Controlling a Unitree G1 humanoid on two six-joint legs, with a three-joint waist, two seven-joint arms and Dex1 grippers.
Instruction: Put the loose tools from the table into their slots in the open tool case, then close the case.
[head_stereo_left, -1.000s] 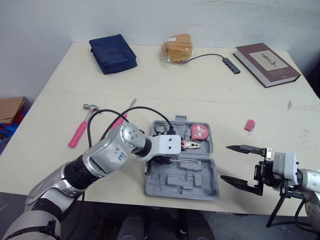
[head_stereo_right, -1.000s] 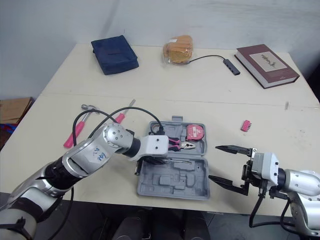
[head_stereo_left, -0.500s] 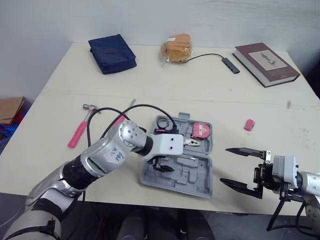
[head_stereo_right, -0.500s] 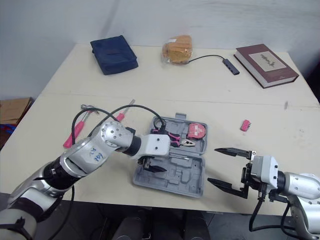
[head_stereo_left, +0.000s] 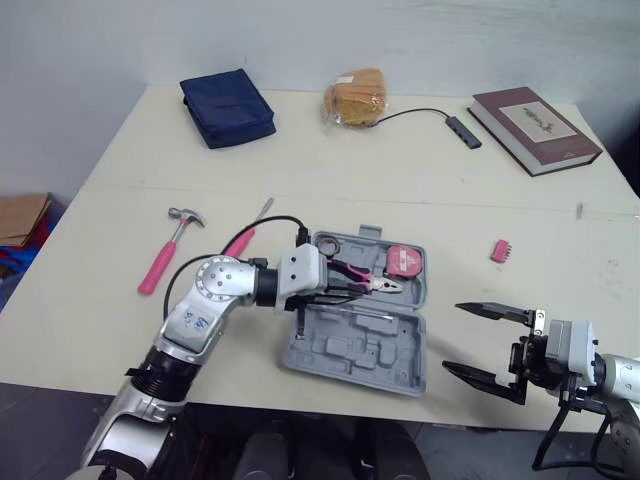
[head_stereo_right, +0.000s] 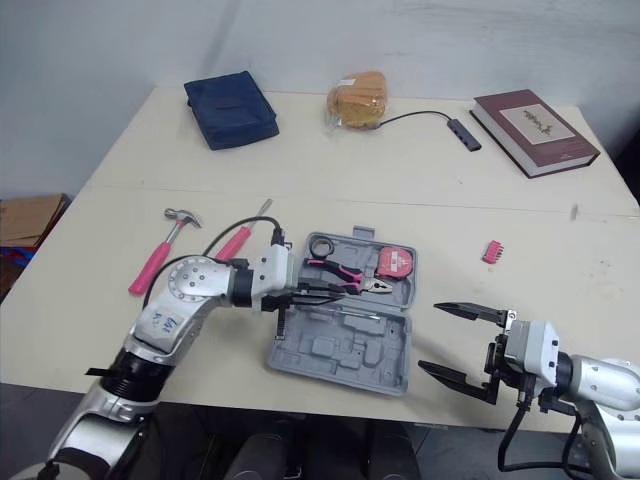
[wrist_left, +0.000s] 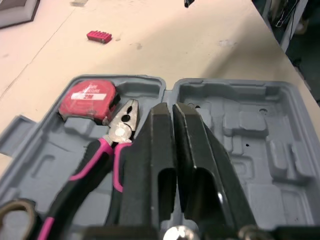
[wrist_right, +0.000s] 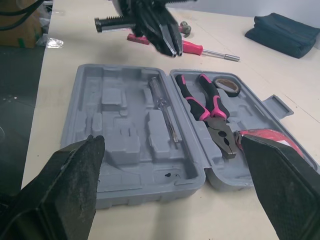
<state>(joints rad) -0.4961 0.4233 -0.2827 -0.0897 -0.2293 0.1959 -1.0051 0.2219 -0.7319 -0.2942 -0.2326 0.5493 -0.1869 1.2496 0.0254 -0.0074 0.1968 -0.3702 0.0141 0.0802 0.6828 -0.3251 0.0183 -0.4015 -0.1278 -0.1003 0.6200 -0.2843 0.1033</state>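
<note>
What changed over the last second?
The left gripper rose and turned over the left part of the tool case, shut and empty. The case got nudged slightly askew. The right gripper stays open beside it. The hammer and screwdriver are unmoved.

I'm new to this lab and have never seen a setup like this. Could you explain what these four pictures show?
This is a humanoid robot with two arms. The two wide pictures come from cameras in its head, looking down on a beige table; the two close ones come from cameras on its wrists. Its left gripper, fingers shut and empty, is over an open grey plastic tool case that holds pink-handled pliers and a red tape measure. Its right gripper is open and empty beside the case. A pink-handled hammer and a pink-handled screwdriver lie loose on the table.
</note>
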